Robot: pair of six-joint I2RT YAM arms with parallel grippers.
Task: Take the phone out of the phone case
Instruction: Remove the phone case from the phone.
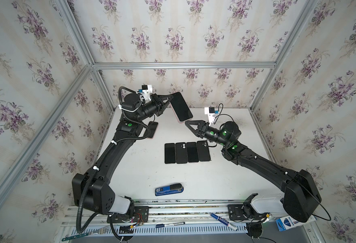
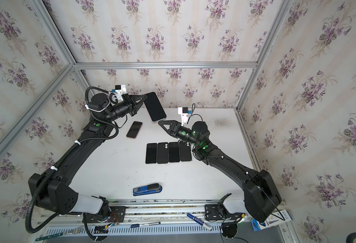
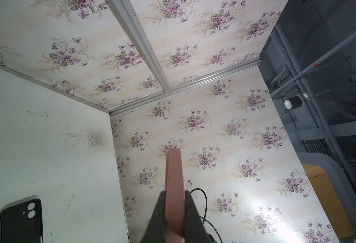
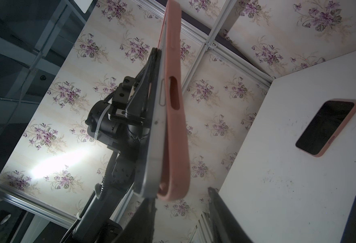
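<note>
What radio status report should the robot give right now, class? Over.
Left gripper shut on phone in pink case, held aloft. Right gripper open at phone's free end. Phone's edge partly out of case there. Nothing in the way.

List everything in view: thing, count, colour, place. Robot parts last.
held phone: one, dark screen, aloft in the left tool.
pink case: one, pink, on the held phone, peeled off the end nearest the right tool.
second cased phone: one, pink case, flat on the table, on its left side.
black phones and cases: four, black, in a row mid-table.
stapler: one, blue and black, near the table's front edge.
markers: two, part blue, on the front rail.
table: one, white, under it all.
left tool: one, black, shut on the held phone.
right tool: one, black, open at that end.
</note>
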